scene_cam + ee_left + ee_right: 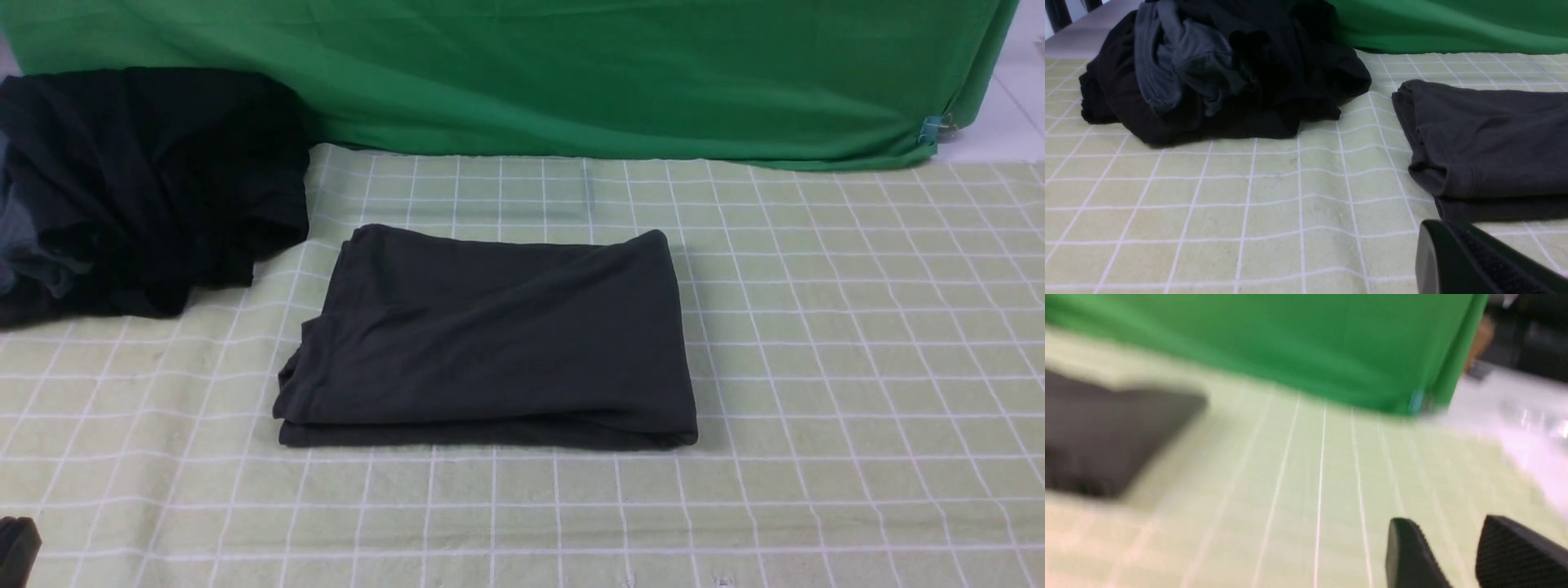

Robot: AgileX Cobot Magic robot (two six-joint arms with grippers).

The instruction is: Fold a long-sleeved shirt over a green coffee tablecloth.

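The long-sleeved shirt [490,339] lies folded into a thick, roughly rectangular charcoal bundle near the middle of the green coffee tablecloth [857,343], its layered edges stacked along the near side and at the robot's-left end, with soft diagonal creases across the top; no print or labels show on the upturned face. The tablecloth is pale yellow-green, ruled in thin white lines, and spreads across the whole working surface. One folded shirt, one checked tablecloth, one heap of black clothing [139,188] with a grey-blue patch at the far left, apart from the shirt, and one plain bright green cloth [571,73] along the back, a small clip [935,128] at its right corner. The left gripper [1474,261] shows only as a dark tip at the bottom-left corner of the front view, well left of the shirt, fingers pressed together and holding nothing. The right gripper [1447,555] appears in a blurred wrist view above bare tablecloth, to the right of the shirt, its two fingers [1515,555] parted with a clear gap and nothing between them
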